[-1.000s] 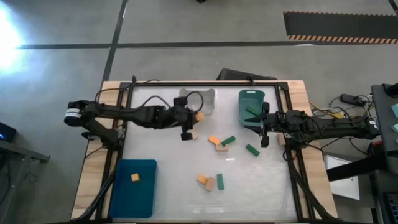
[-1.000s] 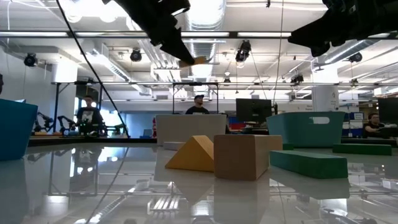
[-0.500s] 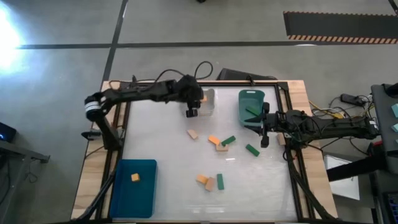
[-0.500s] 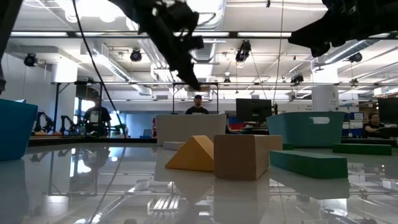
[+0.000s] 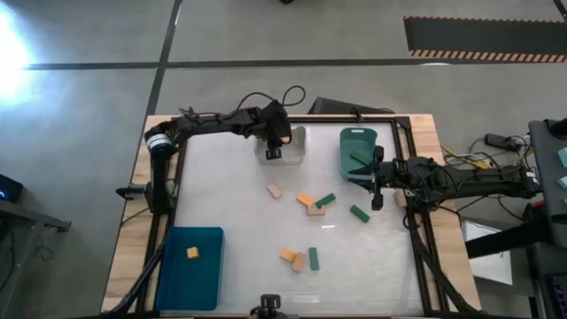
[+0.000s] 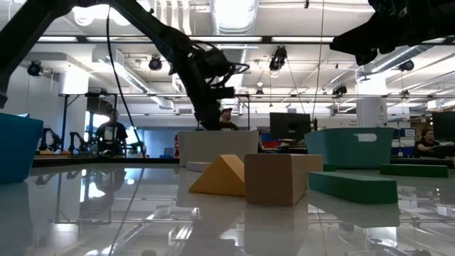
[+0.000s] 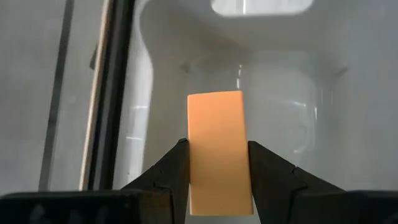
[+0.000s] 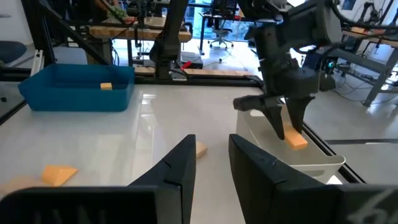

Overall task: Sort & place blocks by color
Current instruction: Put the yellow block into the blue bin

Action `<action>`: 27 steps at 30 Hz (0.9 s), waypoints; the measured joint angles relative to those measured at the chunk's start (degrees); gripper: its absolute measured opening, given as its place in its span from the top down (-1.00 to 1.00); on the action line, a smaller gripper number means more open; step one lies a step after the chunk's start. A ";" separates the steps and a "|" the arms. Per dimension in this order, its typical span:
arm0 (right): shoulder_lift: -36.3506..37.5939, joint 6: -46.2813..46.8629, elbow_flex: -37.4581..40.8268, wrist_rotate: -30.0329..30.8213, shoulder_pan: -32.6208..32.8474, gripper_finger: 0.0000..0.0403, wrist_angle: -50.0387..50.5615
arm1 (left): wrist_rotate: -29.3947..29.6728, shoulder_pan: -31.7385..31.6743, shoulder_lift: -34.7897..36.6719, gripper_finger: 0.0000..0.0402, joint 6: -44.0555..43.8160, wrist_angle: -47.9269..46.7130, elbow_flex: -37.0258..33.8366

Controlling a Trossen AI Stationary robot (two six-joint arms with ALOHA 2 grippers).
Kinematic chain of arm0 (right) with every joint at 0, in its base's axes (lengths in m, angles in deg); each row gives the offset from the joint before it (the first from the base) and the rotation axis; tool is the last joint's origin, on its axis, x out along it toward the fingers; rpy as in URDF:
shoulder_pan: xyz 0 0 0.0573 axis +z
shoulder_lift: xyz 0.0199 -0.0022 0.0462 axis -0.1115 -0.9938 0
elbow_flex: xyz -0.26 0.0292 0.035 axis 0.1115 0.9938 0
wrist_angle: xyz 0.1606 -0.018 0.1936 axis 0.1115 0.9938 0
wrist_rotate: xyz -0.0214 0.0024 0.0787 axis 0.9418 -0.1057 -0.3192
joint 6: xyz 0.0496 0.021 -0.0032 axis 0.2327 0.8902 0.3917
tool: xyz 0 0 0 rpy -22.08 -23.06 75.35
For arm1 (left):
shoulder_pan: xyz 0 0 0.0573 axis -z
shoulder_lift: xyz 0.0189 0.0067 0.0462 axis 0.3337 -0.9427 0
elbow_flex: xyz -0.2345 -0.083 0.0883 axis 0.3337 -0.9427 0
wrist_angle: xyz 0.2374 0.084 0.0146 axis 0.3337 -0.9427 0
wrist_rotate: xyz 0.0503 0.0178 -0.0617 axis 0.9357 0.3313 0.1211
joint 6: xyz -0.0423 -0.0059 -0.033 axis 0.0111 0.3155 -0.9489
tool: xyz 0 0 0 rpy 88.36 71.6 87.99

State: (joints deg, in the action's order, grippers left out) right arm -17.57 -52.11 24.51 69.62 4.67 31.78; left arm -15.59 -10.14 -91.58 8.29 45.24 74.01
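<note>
Now left tool (image 7: 216, 163) clamping orange block (image 7: 218, 152).

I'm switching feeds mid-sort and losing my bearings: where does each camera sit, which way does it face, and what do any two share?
High view: overhead, straight down; both arms, left gripper over the clear bin, right gripper beside the green bin.
Low view: table height, level into the room; arms overhead.
Left wrist view: looks down into the clear bin; own fingers clamp an orange block.
Right wrist view: faces across the table; own fingers apart.
Shared: right wrist and left wrist both show that block.
</note>
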 joint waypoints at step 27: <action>-0.58 7.90 0.02 0.00 0.00 0.62 -0.07 | -0.14 7.61 9.69 -0.12 -6.70 -0.16 -0.83</action>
State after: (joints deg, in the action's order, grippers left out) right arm -18.15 -44.21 24.54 69.62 4.67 31.72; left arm -15.73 -2.52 -81.89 1.59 45.07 73.18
